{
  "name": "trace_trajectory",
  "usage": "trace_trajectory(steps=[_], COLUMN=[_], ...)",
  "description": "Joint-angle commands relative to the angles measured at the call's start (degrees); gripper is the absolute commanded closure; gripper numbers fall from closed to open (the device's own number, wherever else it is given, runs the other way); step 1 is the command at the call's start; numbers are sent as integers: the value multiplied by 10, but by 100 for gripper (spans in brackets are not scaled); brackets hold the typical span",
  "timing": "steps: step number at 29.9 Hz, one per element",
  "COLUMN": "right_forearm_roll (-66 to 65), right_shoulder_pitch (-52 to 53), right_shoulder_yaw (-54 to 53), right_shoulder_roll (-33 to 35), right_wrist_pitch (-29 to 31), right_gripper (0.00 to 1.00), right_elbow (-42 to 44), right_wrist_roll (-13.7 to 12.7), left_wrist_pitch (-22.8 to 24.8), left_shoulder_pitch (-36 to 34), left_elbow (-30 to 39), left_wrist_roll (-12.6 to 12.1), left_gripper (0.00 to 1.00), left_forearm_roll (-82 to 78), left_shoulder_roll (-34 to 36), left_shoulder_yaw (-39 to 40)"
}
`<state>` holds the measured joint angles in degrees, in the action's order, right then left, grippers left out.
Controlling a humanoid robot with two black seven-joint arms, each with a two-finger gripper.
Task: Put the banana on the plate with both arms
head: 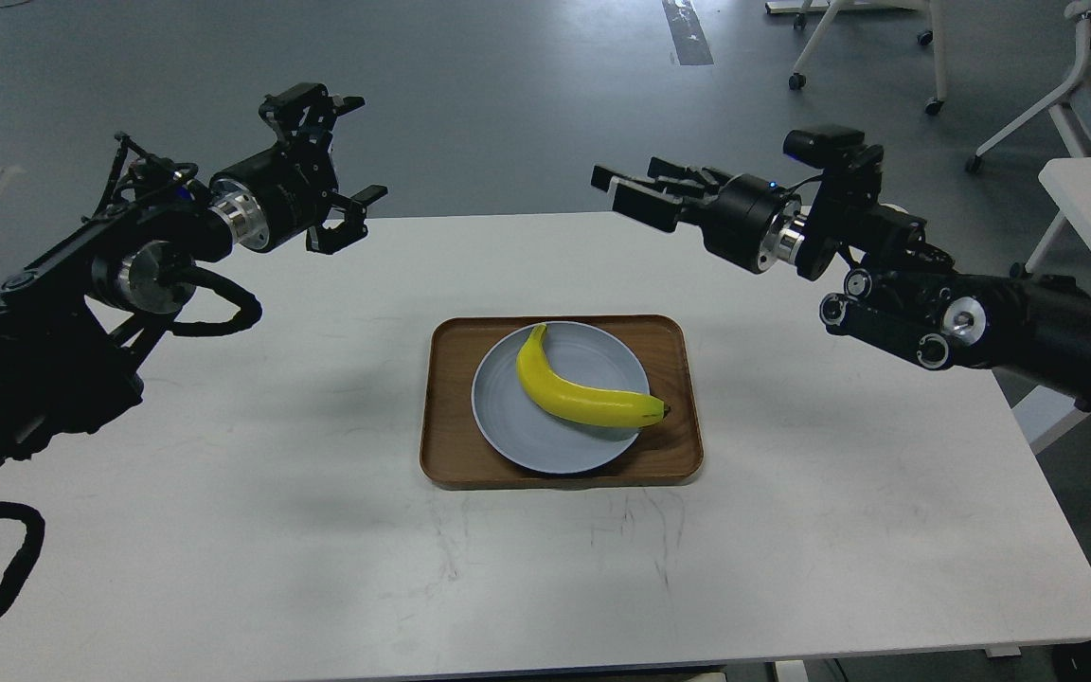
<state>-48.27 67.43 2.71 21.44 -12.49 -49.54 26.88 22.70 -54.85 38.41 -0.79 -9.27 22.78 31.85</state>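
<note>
Banana on plate, plate in tray, our arms off to either side.

We take the tray (560, 474) as our landmark: it sits on the table (271, 530) near the middle. The plate (545, 440) lies in the tray, and the banana (579, 393) lies on the plate, its tip reaching past the plate's right rim over the tray. Our left gripper (348, 156) hangs above the table, behind and well left of the tray; our right gripper (626, 194) hangs behind the tray, a little right. Chairs (1028, 85) stand on the floor far behind the tray, to the right.
</note>
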Motion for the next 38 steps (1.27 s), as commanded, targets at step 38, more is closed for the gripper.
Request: trace_trajectory(steps=[38], right_forearm_roll=[482], right_shoulder_pitch=[-75], right_shoulder_yaw=[-191], right_shoulder_roll=[71], right_wrist_pitch=[91], right_gripper=[0], right_elbow=[-138], right_wrist_roll=[-200], left_wrist_pitch=[-11], left_shoulder_pitch=[136], left_elbow=[112], left_wrist_roll=[19], left_gripper=[2], left_forearm_roll=[37], left_shoulder_roll=[7], left_shoulder_yaw=[65])
